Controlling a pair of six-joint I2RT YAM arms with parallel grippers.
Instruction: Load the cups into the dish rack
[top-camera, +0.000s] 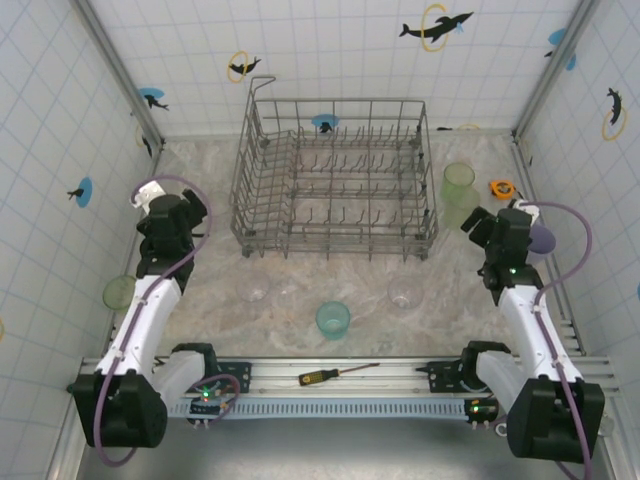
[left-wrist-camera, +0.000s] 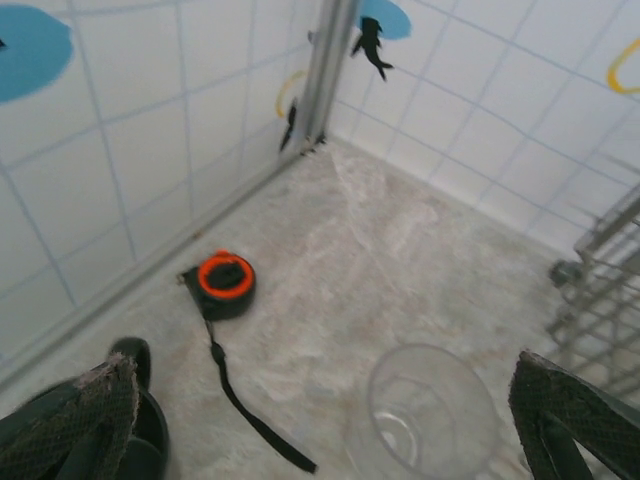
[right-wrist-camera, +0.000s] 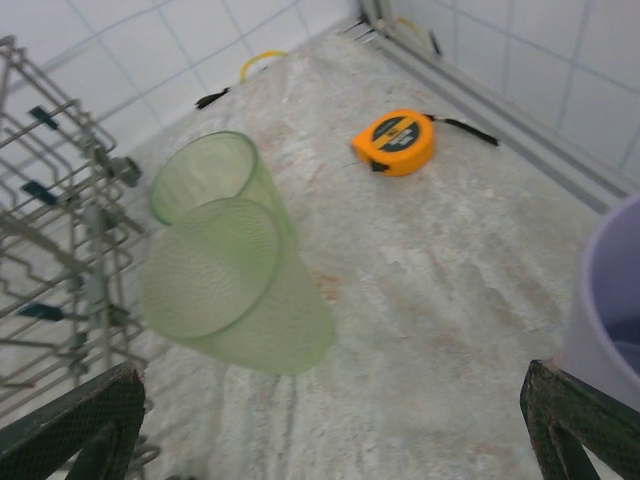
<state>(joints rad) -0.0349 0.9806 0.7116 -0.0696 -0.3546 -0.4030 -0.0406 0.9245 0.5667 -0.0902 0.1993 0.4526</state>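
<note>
Left end effector (left-wrist-camera: 320, 385) spread open, a clear glass (left-wrist-camera: 432, 412) just ahead at lower right; right end effector (right-wrist-camera: 330, 385) released, facing two pale green cups (right-wrist-camera: 240, 300) beside the dish rack (top-camera: 335, 238) at left.

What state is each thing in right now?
dish rack, upright, empty.
teal cup, upright, empty, outside the rack.
pale green cups, two together beside the rack, empty.
lavender cup, on the table, outside the rack.
clear glass, upright, empty, on the table.
left gripper, open, holding nothing.
right gripper, open, holding nothing.
</note>
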